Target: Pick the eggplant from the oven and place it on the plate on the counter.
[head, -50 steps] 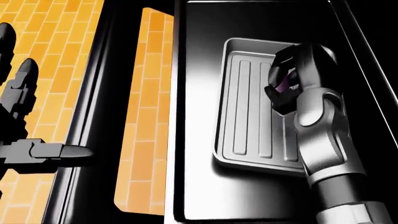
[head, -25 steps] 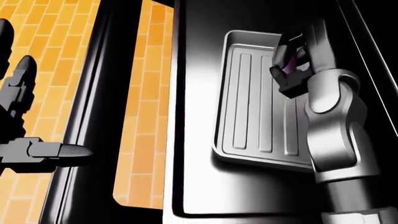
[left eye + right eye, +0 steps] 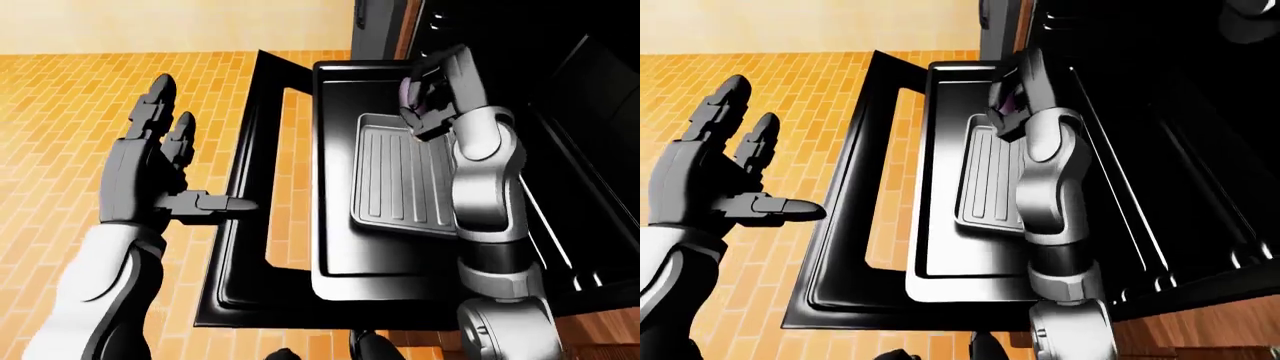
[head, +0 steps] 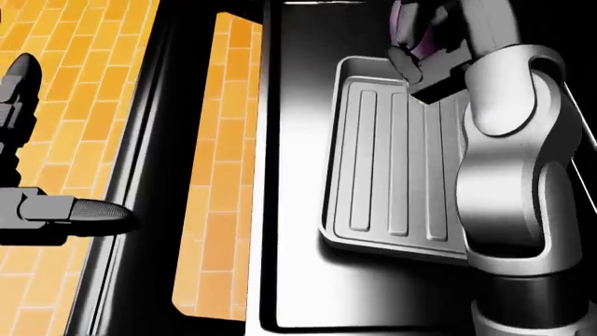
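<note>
The eggplant (image 3: 411, 93), only a sliver of purple showing, sits inside the right hand (image 3: 430, 97), whose fingers are curled tight around it above the top edge of the metal baking tray (image 3: 395, 180). The ribbed tray lies on the dark oven rack (image 3: 335, 247) that is pulled out over the lowered oven door (image 3: 240, 247). The right forearm crosses the tray's right side in the head view. Well apart, at the left of the left-eye view, the left hand (image 3: 150, 169) is held over the orange brick floor (image 3: 60, 135), fingers spread and thumb pointing toward the door, holding nothing
</note>
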Tool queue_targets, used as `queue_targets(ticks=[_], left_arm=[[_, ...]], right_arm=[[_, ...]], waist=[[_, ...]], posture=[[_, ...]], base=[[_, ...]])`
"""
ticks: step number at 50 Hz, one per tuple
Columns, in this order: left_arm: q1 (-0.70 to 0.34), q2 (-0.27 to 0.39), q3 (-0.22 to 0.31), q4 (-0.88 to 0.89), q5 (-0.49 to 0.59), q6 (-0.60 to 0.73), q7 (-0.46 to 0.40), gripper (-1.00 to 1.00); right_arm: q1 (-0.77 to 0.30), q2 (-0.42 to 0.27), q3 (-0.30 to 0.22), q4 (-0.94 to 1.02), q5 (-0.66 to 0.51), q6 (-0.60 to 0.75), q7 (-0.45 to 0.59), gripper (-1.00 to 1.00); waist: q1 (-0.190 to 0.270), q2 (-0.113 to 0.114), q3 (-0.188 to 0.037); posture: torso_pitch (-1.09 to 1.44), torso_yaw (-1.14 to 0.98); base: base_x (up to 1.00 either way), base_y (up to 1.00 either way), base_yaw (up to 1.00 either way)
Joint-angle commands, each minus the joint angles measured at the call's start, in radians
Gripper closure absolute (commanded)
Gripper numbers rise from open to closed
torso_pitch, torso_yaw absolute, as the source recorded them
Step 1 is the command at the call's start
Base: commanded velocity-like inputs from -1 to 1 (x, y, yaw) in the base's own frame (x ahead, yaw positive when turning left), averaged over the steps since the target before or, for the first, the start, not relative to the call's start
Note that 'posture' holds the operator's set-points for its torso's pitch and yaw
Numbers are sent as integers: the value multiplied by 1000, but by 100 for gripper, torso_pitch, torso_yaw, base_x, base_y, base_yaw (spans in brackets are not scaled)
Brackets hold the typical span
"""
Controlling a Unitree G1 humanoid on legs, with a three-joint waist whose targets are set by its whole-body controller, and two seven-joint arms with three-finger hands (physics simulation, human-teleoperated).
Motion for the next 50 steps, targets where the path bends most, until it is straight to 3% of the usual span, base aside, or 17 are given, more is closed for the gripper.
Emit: queue_targets(ticks=[1, 9, 11, 12, 13, 18, 26, 28, 29, 30, 31, 32, 39, 43, 45, 46, 50], left_arm=[[-25, 15, 16, -41, -5, -25, 8, -100], [-27, 23, 18, -30, -12, -35, 11, -100], [-27, 24, 22, -42, -19, -22, 13, -100], [-27, 24, 23, -37, -19, -26, 13, -100], [-26, 26, 23, -34, -19, -30, 11, -100], [-26, 29, 26, -37, -27, -25, 17, -100], [-19, 27, 18, -35, -23, -34, 16, -100], [-13, 24, 15, -27, -18, -48, 13, -100], [-12, 23, 14, -28, -16, -48, 13, -100], [-11, 21, 15, -29, -16, -45, 13, -100], [-11, 19, 17, -30, -17, -42, 14, -100], [-11, 19, 19, -34, -20, -39, 14, -100], [-10, 18, 16, -32, -21, -44, 15, -100], [-8, 16, 17, -35, -21, -41, 16, -100], [-10, 16, 18, -36, -22, -39, 17, -100], [-9, 16, 15, -27, -17, -50, 16, -100], [-12, 16, 14, -24, -16, -50, 18, -100]], right_arm=[[-40, -6, -6, -75, -25, -14, 8, 100], [-43, -1, -7, -118, -52, -7, 39, 100], [-42, 0, -9, -116, -52, -12, 36, 100], [-42, -1, -9, -118, -54, -11, 37, 100], [-42, -2, -9, -123, -57, -8, 41, 100], [-51, -10, -16, -131, -58, -6, 51, 100], [-56, -13, -15, -158, -64, 8, 68, 100], [-54, -12, -15, -165, -65, 10, 72, 100], [-53, -11, -15, -168, -65, 11, 73, 100], [-53, -12, -15, -174, -67, 12, 75, 100], [-54, -11, -15, -178, -67, 15, 78, 100], [-54, -11, -15, -182, -68, 16, 80, 100], [-50, -7, -16, -192, -62, 20, 85, 99], [-46, -6, -16, -194, -59, 21, 80, 100], [-44, -7, -15, -196, -59, 20, 81, 100], [-43, -8, -16, -196, -58, 18, 80, 100], [-44, -9, -16, -205, -58, 21, 85, 100]], waist=[[-2, 3, -63], [-10, 30, -119], [-7, 61, -122], [-6, 103, -133], [-1, 85, -140], [-4, 78, -170], [-24, 29, -170], [-29, -11, -180], [-34, -69, -210], [-49, -12, -176], [-28, -46, -217], [-29, -54, -234], [-6, -8, -201], [-6, 51, -183], [-1, 127, -200], [6, 78, -180], [-5, 74, -211]], posture=[[36, 0], [28, 0], [26, 0], [25, 0], [24, 0], [19, 0], [11, 0], [10, 0], [10, 0], [10, 0], [10, 0], [10, 0], [10, 0], [10, 0], [10, 0], [10, 0], [10, 0]], base=[[-17, 3, 0], [-33, 13, 0], [-53, 22, 0], [-52, 21, 0], [-52, 22, 0], [-52, 21, 0], [-52, 21, 0], [-53, 21, 0], [-53, 21, 0], [-52, 22, 0], [-54, 22, 0], [-52, 21, 0], [-52, 17, 0], [-52, 4, 0], [-52, 4, 0], [-51, 3, 0], [-53, 5, 0]])
